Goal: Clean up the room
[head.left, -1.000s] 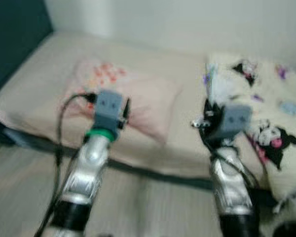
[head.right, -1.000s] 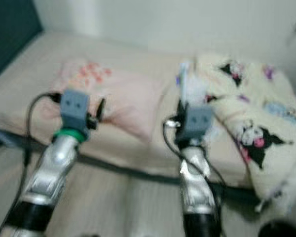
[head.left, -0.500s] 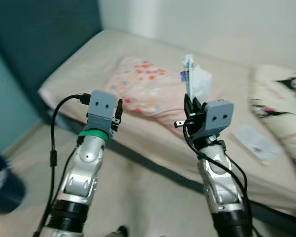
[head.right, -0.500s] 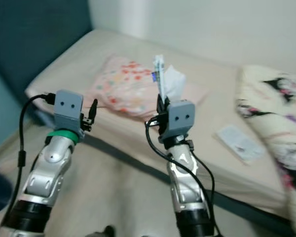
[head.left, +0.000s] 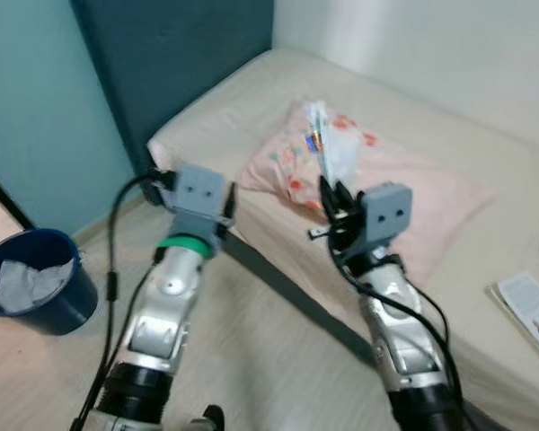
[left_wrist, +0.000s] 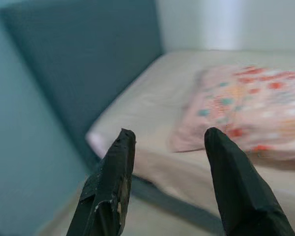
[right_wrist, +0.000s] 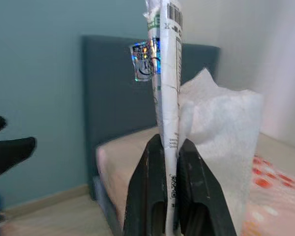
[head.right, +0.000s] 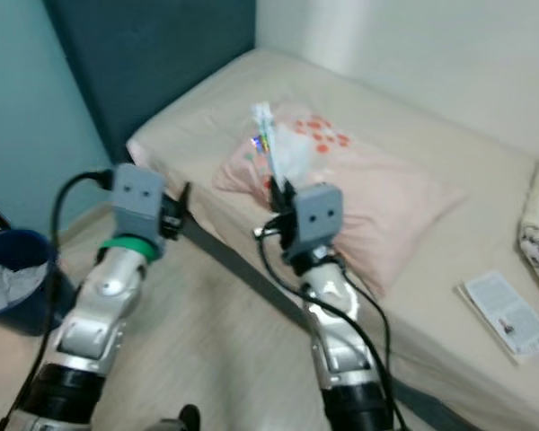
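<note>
My right gripper is shut on a flattened printed wrapper with a barcode, and a crumpled white tissue sits against it. In the left eye view the wrapper stands upright above the right gripper, in front of the pink pillow. My left gripper is open and holds nothing; it hangs near the bed's corner. A blue bin with white paper in it stands on the floor at the far left.
A pink patterned pillow lies on the beige bed. A dark blue headboard and a teal wall stand to the left. A booklet lies on the bed at the right. Wooden floor lies below.
The whole picture has swung to the left: the headboard and the blue bin have come into sight, and the printed blanket has nearly left it. Both grippers hold as before.
</note>
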Available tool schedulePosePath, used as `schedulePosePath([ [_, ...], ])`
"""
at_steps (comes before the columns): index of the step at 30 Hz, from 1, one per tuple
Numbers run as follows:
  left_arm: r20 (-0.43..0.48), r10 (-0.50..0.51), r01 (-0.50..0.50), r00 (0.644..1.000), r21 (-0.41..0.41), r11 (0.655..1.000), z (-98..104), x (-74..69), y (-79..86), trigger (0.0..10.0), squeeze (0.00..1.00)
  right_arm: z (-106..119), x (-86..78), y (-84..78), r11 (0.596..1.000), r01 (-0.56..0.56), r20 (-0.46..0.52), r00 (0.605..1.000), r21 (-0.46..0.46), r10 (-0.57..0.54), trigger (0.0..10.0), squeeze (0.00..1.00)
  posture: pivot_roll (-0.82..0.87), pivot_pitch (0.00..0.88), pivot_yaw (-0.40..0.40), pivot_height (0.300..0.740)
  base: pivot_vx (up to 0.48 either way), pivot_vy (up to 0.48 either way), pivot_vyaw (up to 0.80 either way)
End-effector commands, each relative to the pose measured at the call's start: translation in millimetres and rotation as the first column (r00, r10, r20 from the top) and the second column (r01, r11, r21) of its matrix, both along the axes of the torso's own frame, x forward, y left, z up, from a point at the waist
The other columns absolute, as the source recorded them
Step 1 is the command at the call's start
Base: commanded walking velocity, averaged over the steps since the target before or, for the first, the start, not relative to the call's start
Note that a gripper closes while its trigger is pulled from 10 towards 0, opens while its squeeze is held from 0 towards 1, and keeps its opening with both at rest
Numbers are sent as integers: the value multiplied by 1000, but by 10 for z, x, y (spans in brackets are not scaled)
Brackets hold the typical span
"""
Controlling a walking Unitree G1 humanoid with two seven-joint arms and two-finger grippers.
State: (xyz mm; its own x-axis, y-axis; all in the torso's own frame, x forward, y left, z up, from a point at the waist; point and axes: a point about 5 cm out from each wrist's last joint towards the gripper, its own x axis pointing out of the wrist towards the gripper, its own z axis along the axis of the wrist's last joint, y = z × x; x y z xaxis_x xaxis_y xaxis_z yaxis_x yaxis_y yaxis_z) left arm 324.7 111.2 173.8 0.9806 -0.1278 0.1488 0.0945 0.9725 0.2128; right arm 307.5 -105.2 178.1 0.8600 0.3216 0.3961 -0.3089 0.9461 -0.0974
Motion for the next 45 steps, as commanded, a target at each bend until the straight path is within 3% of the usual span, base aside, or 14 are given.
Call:
schedulePosePath([
  [1, -17, 9, -9, 1000, 15, 1000, -44, -2, -10, 10000, 0, -37, -15, -8, 1000, -9, -15, 1000, -1, 9, 10000, 0, -96, 14, 26, 738, 0, 0, 725],
  [19, -37, 87, -85, 996, 53, 995, -95, 32, 79, 10000, 0, -61, -16, -27, 1000, -24, -24, 999, -7, 24, 10000, 0, -92, 8, 23, 738, 0, 0, 723],
  [45, -45, 134, -130, 990, 84, 988, -120, 73, 80, 10000, 0, -75, -49, 7, 998, -56, -28, 998, -3, 56, 10000, 0, -98, 19, 26, 738, 57, 0, 723],
])
